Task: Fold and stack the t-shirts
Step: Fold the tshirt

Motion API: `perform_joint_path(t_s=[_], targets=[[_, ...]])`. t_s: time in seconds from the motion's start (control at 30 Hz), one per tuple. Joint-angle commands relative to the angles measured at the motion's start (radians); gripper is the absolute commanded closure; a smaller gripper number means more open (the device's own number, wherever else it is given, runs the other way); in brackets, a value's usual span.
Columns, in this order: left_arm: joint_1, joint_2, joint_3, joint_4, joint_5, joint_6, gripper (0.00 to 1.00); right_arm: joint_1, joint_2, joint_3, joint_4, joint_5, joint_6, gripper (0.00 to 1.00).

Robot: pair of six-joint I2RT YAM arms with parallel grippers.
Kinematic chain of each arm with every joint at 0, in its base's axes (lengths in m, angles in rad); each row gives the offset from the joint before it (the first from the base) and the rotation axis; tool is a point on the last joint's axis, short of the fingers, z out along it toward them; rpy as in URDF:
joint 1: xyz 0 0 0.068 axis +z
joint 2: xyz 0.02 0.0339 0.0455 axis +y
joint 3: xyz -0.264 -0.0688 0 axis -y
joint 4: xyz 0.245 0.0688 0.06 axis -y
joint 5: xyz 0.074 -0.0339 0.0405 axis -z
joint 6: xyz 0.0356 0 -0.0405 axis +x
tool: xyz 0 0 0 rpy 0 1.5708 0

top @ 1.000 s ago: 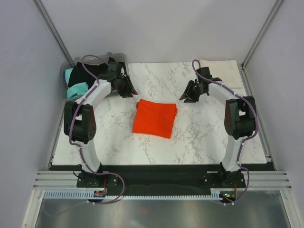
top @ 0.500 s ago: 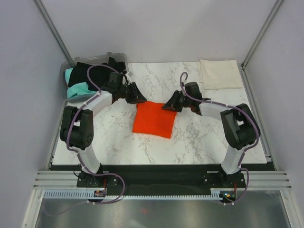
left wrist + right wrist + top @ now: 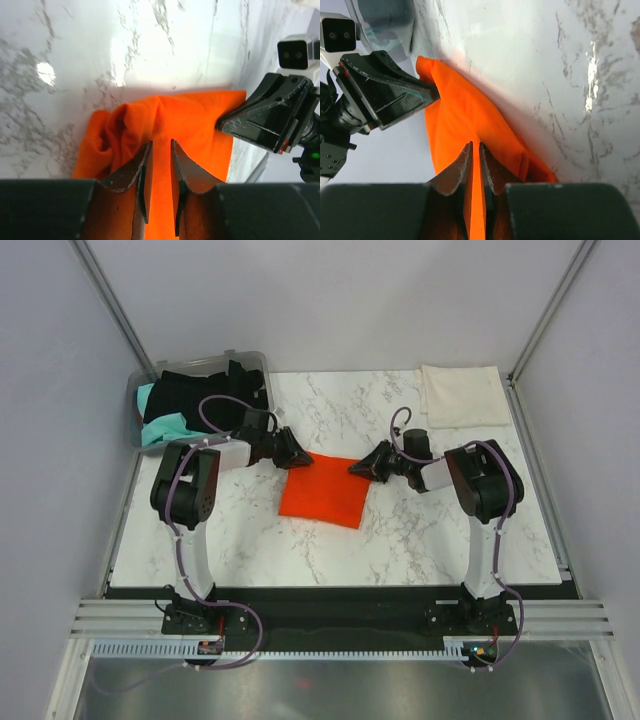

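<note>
The marble bench (image 3: 330, 540) fills the middle of the top view. Its two arms are bent low and inward, the left arm (image 3: 190, 480) reaching from the left and the right arm (image 3: 480, 480) from the right. They face each other across the cloth.

At the bench's far left corner stands a clear grey bin (image 3: 134, 408). It holds a black t-shirt (image 3: 190, 390), heaped loosely, with a teal t-shirt (image 3: 160, 426) beneath it at the near left.

The orange-red t-shirt (image 3: 325, 492) lies folded into a rough square at the centre of the bench, turned a little askew. A cream-white t-shirt (image 3: 462, 395) lies folded flat at the far right corner, well apart from the rest.

The left jaws sit on the orange-red shirt's far left corner. They are narrow, and the left wrist view shows a raised ridge of cloth running into the slim gap between them, with cloth puckered just beside them.

The right jaws sit on the far right corner and are drawn almost together — a thin edge of orange-red cloth is pinched between them.
</note>
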Motion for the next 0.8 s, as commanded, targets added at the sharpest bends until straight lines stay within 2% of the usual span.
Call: perform_joint_path(t_s=[0.0,0.13,0.23,0.3,0.33,0.43,0.47,0.53,0.67,0.73,0.77], targets=[[0.005,0.027,0.037,-0.039,-0.081,0.033,0.73,-0.011,0.044,0.011,0.07,-0.024,0.002,0.83],[0.008,0.07,0.065,-0.097,-0.109,0.075,0.73,-0.039,0.069,0.012,0.039,-0.023,-0.02,0.82],[0.01,0.096,0.092,-0.143,-0.136,0.124,0.73,-0.076,0.069,0.027,-0.049,-0.012,-0.083,0.78],[0.013,0.096,0.109,-0.172,-0.149,0.163,0.73,-0.091,0.067,0.055,-0.196,-0.001,-0.138,0.77],[0.013,0.089,0.108,-0.183,-0.165,0.176,0.73,-0.102,0.06,0.099,-0.262,0.016,-0.222,0.75],[0.016,-0.002,0.086,-0.206,-0.202,0.208,0.71,-0.107,0.015,0.243,-0.677,0.106,-0.388,0.69],[0.016,-0.061,0.083,-0.22,-0.21,0.21,0.68,-0.107,-0.002,0.283,-0.745,0.127,-0.487,0.68],[0.016,-0.135,0.083,-0.253,-0.212,0.21,0.64,-0.107,-0.076,0.374,-0.896,0.173,-0.556,0.63],[-0.002,-0.298,0.054,-0.287,-0.179,0.193,0.61,-0.091,-0.218,0.402,-0.976,0.185,-0.6,0.57],[-0.028,-0.356,0.031,-0.289,-0.138,0.176,0.61,-0.047,-0.267,0.342,-0.956,0.131,-0.564,0.55],[-0.039,-0.364,0.004,-0.286,-0.121,0.167,0.61,-0.021,-0.278,0.307,-0.88,0.085,-0.533,0.55]])
